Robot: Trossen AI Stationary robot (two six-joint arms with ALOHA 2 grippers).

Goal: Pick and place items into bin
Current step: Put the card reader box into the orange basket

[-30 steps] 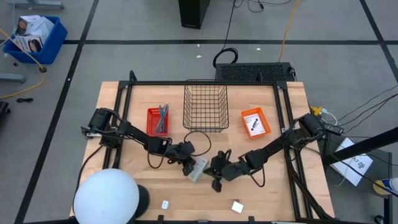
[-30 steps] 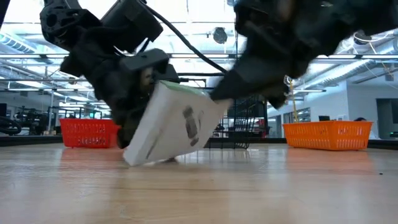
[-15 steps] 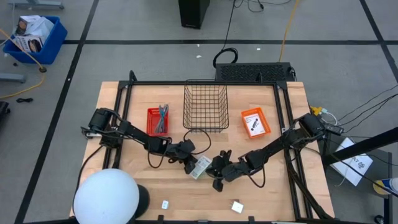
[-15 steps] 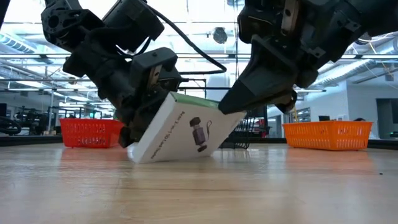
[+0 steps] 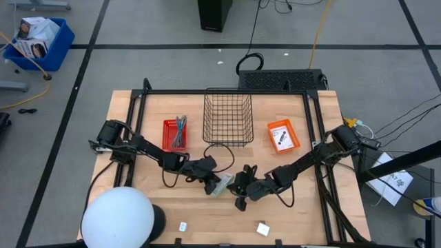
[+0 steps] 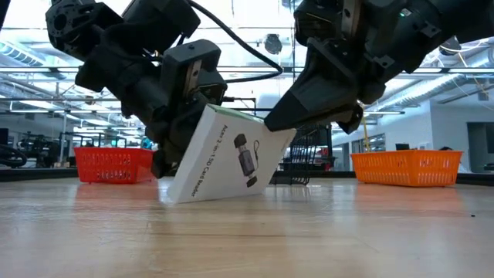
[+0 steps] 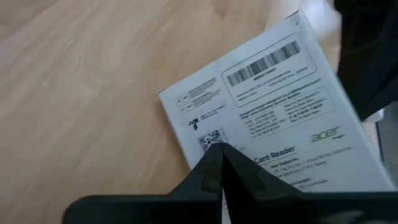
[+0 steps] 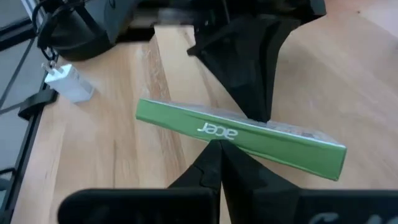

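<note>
A flat white box with dark print and a green side stands tilted near the table's middle. Its lower edge rests on the wood, and its printed face is turned to the near side. My left gripper is shut against the box's left side. My right gripper is shut against its right side. Two tiny white blocks lie near the table's near edge. A bundled teal and grey cable sits in a small red basket. My left gripper presses its shut fingertips against the box's barcode face, coming level from the table's left and slanting down. The box leans over these fingers. My right gripper presses its shut fingertips against the box's green side, near the upper right edge, coming from the table's right. The box stays tilted between the two grippers with its lower edge on the table.
A black wire basket stands at the far middle and an orange tray at the far right. A large white dome fills the near left corner. Cables trail beside both arms. Bare wood shows near the box.
The box has tipped up steeper on its lower edge and turned its printed face toward the near side. My right gripper has moved slightly against the box's upper edge. My left gripper has stayed against the box's back.
</note>
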